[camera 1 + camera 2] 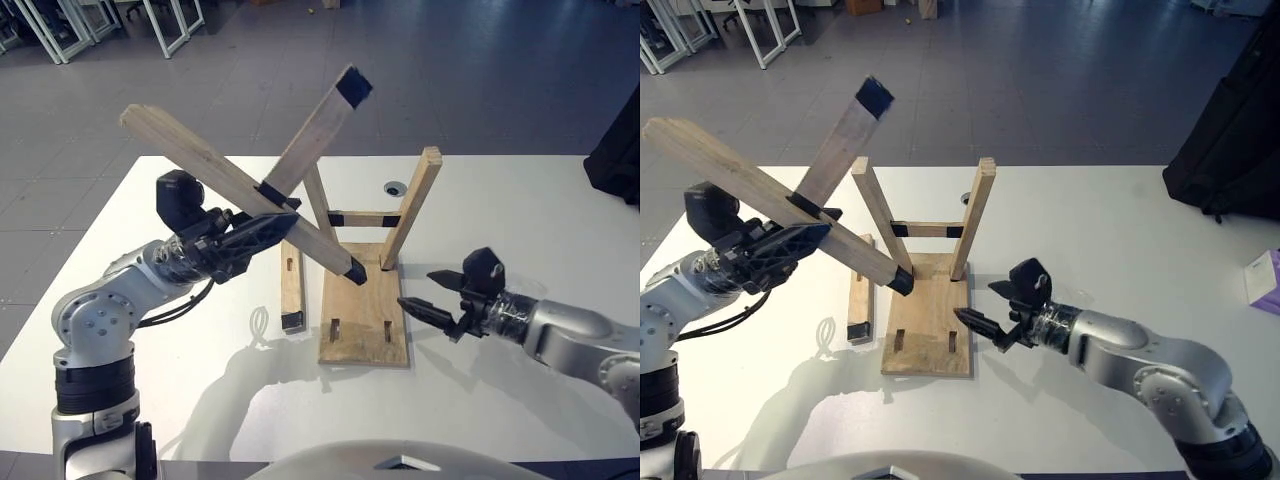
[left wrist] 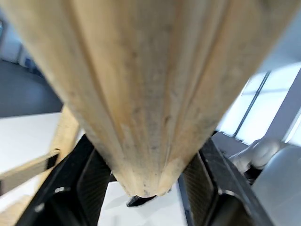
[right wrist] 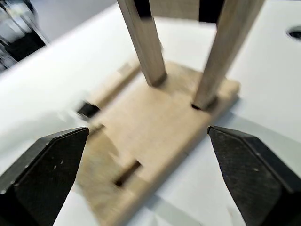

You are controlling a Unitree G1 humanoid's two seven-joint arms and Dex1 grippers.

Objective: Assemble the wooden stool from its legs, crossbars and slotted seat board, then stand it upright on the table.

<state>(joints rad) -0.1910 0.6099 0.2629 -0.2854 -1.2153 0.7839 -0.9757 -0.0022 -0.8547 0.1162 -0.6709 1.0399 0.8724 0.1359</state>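
Observation:
The slotted seat board (image 1: pixel 366 320) lies flat on the white table (image 1: pixel 520 210). Two legs joined by a crossbar (image 1: pixel 366 217) stand in its far slots. My left gripper (image 1: pixel 250 232) is shut on a single leg with a crossbar attached, held tilted in the air over the board's left side; its lower black-capped end hangs just above the board. In the left wrist view the held wood (image 2: pixel 141 94) sits between the black fingers (image 2: pixel 84 183). My right gripper (image 1: pixel 430 292) is open just right of the board, empty. The right wrist view looks at the board (image 3: pixel 155 136) and standing legs.
A loose wooden leg (image 1: pixel 291 290) with a black end lies on the table left of the board. A round hole (image 1: pixel 395 187) is in the table behind the standing legs. The near part of the table is bare.

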